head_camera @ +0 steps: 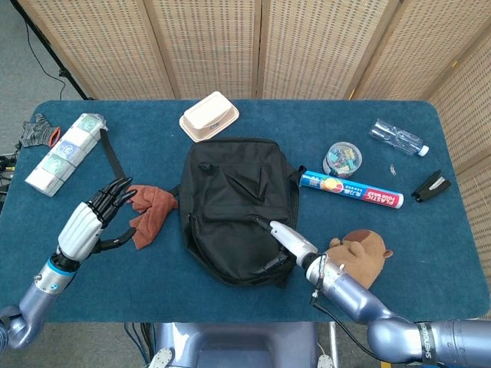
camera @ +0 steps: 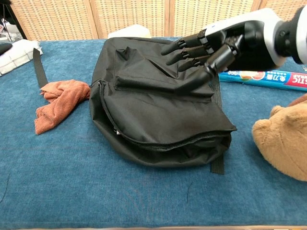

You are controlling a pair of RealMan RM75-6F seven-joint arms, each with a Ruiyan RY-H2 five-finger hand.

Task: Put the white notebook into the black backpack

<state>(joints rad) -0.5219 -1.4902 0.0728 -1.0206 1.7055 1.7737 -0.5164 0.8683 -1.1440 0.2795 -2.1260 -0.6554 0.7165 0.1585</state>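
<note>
- The black backpack (head_camera: 238, 207) lies flat on the tabletop (head_camera: 430, 253) with its flap down; the white notebook is not visible, presumably inside.
- The right hand (camera: 216, 48) rests over the flap, fingers spread, holding nothing, nearer the zipper.
- The left hand (head_camera: 92, 222) hovers well apart near the orange cloth (head_camera: 149, 211), open-fingered and empty.
</note>
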